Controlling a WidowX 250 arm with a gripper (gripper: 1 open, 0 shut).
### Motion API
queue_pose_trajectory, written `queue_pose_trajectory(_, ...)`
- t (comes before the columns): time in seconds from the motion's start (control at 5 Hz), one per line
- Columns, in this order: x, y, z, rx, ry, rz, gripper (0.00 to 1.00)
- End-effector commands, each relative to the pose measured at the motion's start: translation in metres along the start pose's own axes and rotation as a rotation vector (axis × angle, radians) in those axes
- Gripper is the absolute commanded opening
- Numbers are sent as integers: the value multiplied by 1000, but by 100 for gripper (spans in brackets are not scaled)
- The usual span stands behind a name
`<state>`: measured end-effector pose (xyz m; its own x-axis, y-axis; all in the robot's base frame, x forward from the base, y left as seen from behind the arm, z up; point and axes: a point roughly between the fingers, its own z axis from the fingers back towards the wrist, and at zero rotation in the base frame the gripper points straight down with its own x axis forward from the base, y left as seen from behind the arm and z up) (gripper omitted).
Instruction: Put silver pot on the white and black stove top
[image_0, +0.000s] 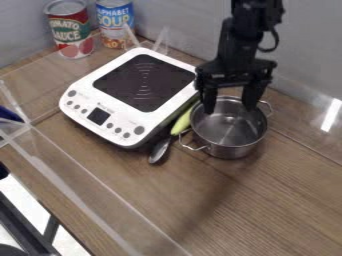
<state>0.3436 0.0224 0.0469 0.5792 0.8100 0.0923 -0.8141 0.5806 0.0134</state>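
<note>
Fingers (207, 98) of the gripper (231, 97) are spreading wide, gripping nothing, over a wooden tabletop (267, 200) that is backed by a pale wall. Just beside the white and black stove top (131, 91), on bare wood, the silver pot (229, 130) is sitting directly beneath them, its far rim lying between the prongs. Pointing straight down, the black arm is hanging above the pot.

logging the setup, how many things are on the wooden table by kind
labelled tin cans: 2
white and black stove top: 1
small shiny silver pot: 1
yellow-green utensil beside the pot: 1
total: 5
</note>
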Motion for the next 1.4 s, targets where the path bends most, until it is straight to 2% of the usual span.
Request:
queue_pose_trajectory(0.0,-1,-5,2,-20,-27,14,100)
queue_pose_trajectory(0.2,-1,-6,-3,-16,-20,32,100)
queue_pose_trajectory(0.4,1,-6,3,-12,-14,46,100)
queue_pose_trajectory(0.6,3,-7,10,-11,-14,53,0)
queue_pose_trajectory(0.8,5,-7,12,-8,-15,55,0)
queue_pose_trajectory(1.2,21,5,45,-9,-62,16,0)
